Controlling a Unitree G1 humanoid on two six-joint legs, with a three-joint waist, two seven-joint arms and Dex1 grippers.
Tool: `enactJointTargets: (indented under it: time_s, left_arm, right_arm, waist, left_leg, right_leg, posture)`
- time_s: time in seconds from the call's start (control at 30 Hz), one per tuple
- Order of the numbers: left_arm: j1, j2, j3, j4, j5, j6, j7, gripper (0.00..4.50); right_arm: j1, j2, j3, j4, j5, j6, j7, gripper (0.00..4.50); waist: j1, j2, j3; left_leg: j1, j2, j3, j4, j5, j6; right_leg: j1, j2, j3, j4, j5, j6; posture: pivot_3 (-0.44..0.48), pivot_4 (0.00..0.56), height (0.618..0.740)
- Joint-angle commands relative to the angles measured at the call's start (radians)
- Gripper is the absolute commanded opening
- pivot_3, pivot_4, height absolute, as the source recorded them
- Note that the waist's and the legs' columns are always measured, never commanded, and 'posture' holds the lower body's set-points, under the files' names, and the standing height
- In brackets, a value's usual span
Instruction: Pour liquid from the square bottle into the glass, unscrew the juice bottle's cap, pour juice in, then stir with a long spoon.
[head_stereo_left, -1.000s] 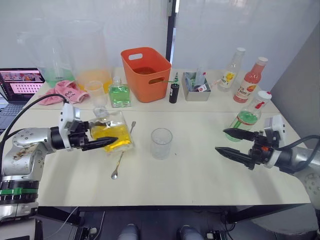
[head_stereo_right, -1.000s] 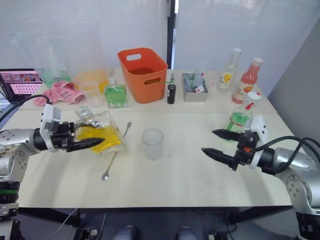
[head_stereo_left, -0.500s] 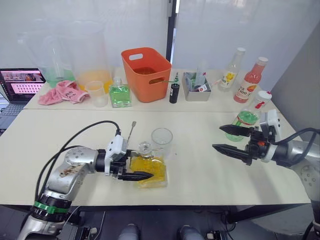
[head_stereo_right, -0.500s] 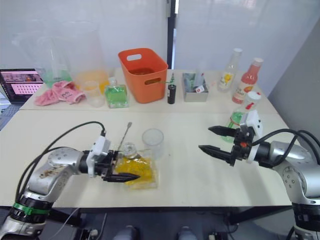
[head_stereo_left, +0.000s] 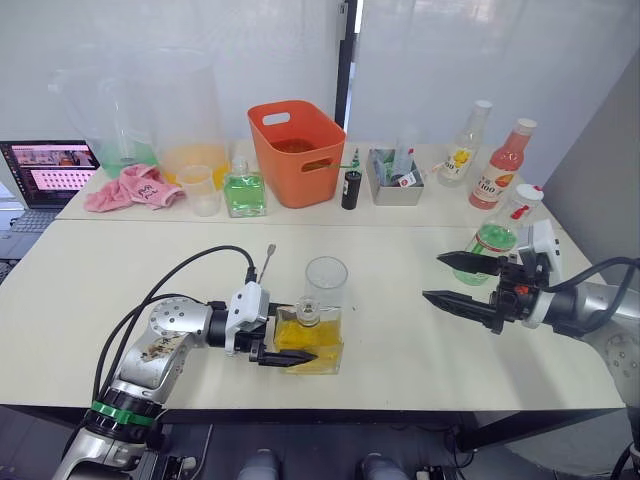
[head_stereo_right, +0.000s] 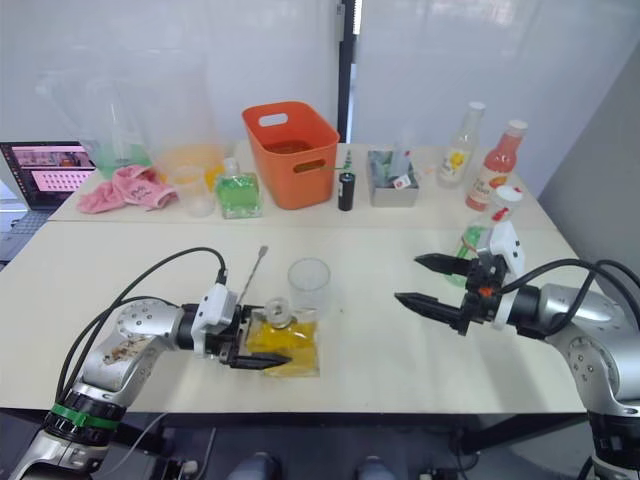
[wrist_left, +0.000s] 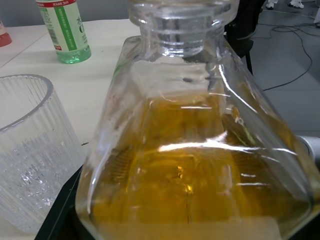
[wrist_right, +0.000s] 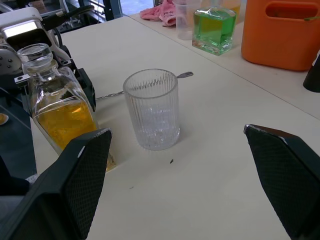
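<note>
left eye view showed the left end effector (head_stereo_left: 283, 345) clamped on the square bottle (head_stereo_left: 308, 338), which since half a second ago stood more upright, just beside the glass (head_stereo_left: 326, 287) on the bench (head_stereo_left: 400, 330). right end effector (head_stereo_left: 452, 281) hung spread, empty.

Head pair overhead — wrist cameras close

Long spoon (head_stereo_left: 266, 262): we see only upper stem, rest hidden behind left gripper (head_stereo_left: 283, 343). Juice bottle (head_stereo_left: 497, 240) lower part hidden behind right gripper (head_stereo_left: 450, 280). Square bottle (wrist_left: 200, 165) base cut off in left wrist view.
</note>
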Motion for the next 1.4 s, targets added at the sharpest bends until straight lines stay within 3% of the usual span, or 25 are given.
enactJointTargets:
  time_s: [0.03,0.1,0.3,0.83,1.0,1.3,1.4]
  left_arm:
    - [-0.018,0.012,0.023,-0.02,-0.04,0.041,-0.001,3.82]
    - [-0.028,0.024,0.035,-0.038,-0.067,0.083,-0.005,4.43]
    - [-0.072,0.078,0.061,-0.092,-0.159,0.233,-0.019,4.43]
    - [-0.055,0.041,0.016,-0.125,-0.136,0.227,0.009,4.43]
    - [-0.048,0.043,-0.005,-0.11,-0.101,0.185,-0.005,2.91]
    - [-0.047,0.023,-0.015,-0.092,-0.08,0.144,0.002,2.85]
    - [-0.047,0.017,-0.011,-0.075,-0.074,0.124,0.0,2.85]
  right_arm:
    - [0.008,-0.008,-0.042,-0.029,0.022,-0.007,0.005,4.5]
    - [0.013,-0.008,-0.04,-0.028,0.021,-0.015,0.014,4.5]
    - [0.02,-0.009,-0.04,-0.027,0.017,-0.023,0.031,4.5]
    - [0.033,-0.007,-0.055,-0.047,0.02,-0.019,0.009,4.5]
    - [0.032,-0.006,-0.057,-0.049,0.02,-0.016,0.008,4.5]
    - [0.018,0.002,-0.038,-0.09,0.035,0.006,-0.026,4.5]
    - [-0.033,0.008,0.01,-0.217,0.17,0.131,-0.09,4.5]
  waist:
    - [-0.001,0.0,0.0]
    - [-0.002,0.0,0.0]
    - [-0.003,0.0,0.0]
    - [-0.002,0.0,0.0]
    - [-0.002,0.0,0.0]
    - [0.0,0.0,0.0]
    - [-0.002,0.0,0.0]
  left_leg:
    - [0.0,0.0,0.0,0.0,0.0,0.0]
    - [0.0,0.0,0.0,0.0,0.0,0.0]
    - [-0.001,0.0,0.0,0.0,0.0,0.0]
    - [-0.001,0.0,0.0,0.0,0.0,0.0]
    - [-0.001,0.0,0.0,0.0,0.0,0.0]
    - [-0.001,0.0,0.0,0.0,0.0,0.0]
    - [-0.001,0.0,0.0,0.0,0.0,0.0]
  right_leg:
    - [0.0,0.0,0.0,0.0,0.0,0.0]
    - [0.0,0.0,0.0,0.0,0.0,0.0]
    - [-0.001,0.0,0.0,0.0,0.0,0.0]
    - [-0.001,0.0,0.0,-0.001,0.0,0.0]
    - [-0.001,0.0,0.0,-0.001,0.0,0.0]
    - [0.0,0.0,0.0,-0.001,0.0,0.0]
    - [0.0,0.0,0.0,-0.001,0.0,0.0]
  posture:
    - [0.0,0.15,0.739]
    - [0.0,0.15,0.739]
    - [0.0,0.15,0.739]
    - [0.0,0.15,0.739]
    - [0.0,0.15,0.739]
    - [0.0,0.15,0.739]
    - [0.0,0.15,0.739]
